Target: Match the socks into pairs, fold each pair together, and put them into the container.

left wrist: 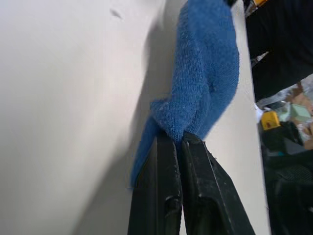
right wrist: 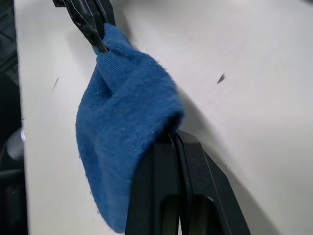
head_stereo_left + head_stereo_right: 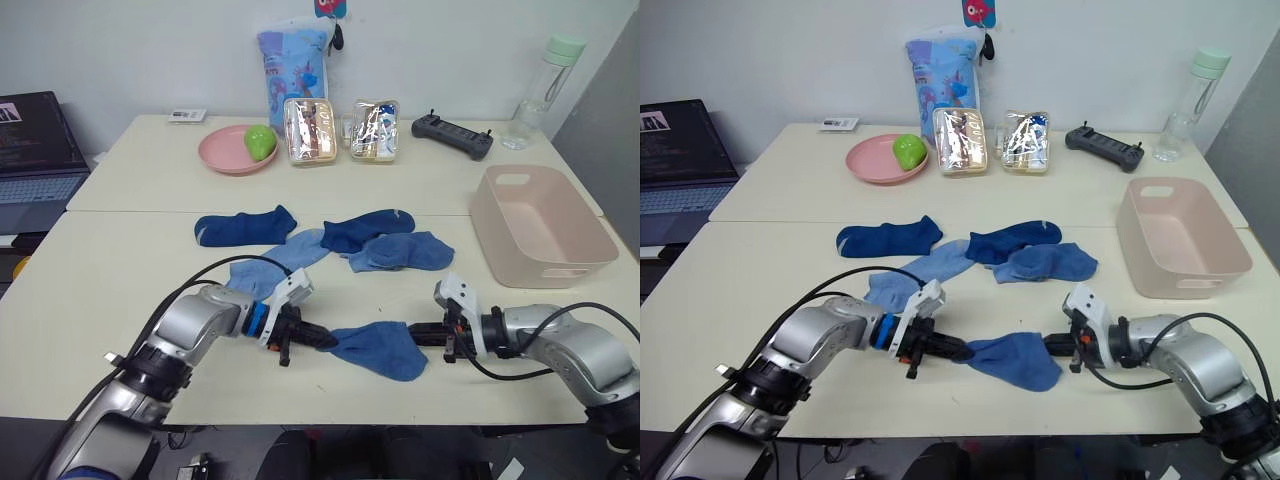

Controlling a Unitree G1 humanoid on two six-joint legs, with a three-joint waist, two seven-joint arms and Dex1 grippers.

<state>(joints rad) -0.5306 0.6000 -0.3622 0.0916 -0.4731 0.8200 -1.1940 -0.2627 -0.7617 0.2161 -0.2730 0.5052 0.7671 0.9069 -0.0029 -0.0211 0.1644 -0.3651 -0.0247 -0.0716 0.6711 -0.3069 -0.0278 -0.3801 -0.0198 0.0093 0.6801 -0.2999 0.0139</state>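
Sock (image 3: 380,349) lower centre, long axis left-right | left gripper (image 3: 318,339) pinches its left end | right gripper (image 3: 422,332) pinches its right end | container (image 3: 541,227) upper right, nearer right arm

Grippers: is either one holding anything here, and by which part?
Both hold one medium-blue sock. The left gripper is shut on one end of it, the right gripper on the opposite end, with the sock stretched between them over the table.

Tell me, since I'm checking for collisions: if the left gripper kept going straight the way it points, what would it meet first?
The left gripper, shut on the medium-blue sock, points along the table toward the right gripper, which pinches the sock's other end. It would likely bunch the sock, then meet that gripper.
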